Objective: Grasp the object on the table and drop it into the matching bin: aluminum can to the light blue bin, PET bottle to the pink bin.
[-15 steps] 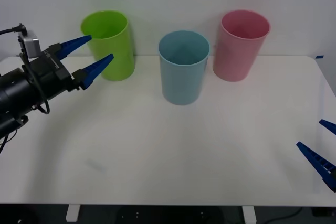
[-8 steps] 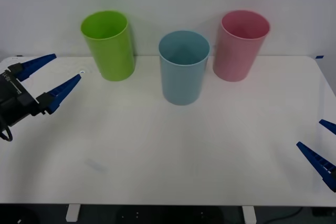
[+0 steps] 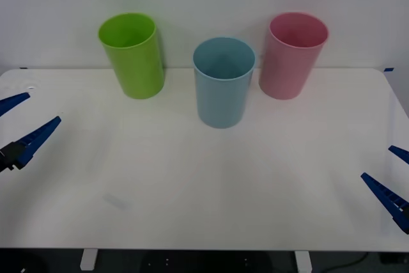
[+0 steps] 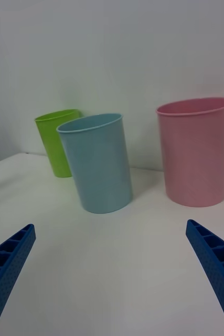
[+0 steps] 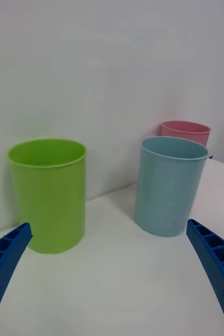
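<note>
White laminate makes up the table (image 3: 211,183), and three plastic bins stand along its far side in front of a plain wall. A lime green bin (image 3: 131,55) is farthest to the robot's left. Next comes the light blue bin (image 3: 223,81), set a little nearer the robot than the other two, and the pink bin (image 3: 293,54) stands just beside it on the right, with a narrow gap between them. All three are upright with their open mouths up. From where I stand I cannot see into the blue bin, so I cannot tell where the can is.

At the left edge of the table the left gripper (image 3: 18,123) is held high with its blue ribbed fingers spread wide, holding nothing. Over at the near right corner the right gripper (image 3: 397,177) is parked, its fingers also parted and empty. Both are well apart from the bins.
</note>
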### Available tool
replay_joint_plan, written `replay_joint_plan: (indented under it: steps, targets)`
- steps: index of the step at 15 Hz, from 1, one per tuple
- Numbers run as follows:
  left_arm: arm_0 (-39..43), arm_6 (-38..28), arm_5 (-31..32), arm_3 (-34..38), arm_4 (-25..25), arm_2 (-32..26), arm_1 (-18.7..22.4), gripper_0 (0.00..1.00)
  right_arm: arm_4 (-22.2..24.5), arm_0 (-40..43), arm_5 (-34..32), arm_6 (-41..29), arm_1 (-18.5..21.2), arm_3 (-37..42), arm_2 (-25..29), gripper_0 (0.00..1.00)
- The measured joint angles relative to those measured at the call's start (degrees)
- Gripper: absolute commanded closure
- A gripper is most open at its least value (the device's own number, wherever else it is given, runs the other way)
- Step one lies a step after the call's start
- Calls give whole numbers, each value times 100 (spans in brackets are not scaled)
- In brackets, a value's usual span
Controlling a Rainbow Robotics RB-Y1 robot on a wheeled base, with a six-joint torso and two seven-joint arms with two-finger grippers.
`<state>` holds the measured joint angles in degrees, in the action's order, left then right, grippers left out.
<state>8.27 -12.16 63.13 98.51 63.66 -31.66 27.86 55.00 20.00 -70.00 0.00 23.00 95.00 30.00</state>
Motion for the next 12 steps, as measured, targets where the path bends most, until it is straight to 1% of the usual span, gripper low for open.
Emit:
replay_joint_plan:
  steps: [6,12]
  targets:
    - [747,72,-1,186,-435,-360,1,0,0,0,0,0,0,0,0,0]
    - [1119,153,-9,187,-682,-476,1,0,0,0,0,0,0,0,0,0]
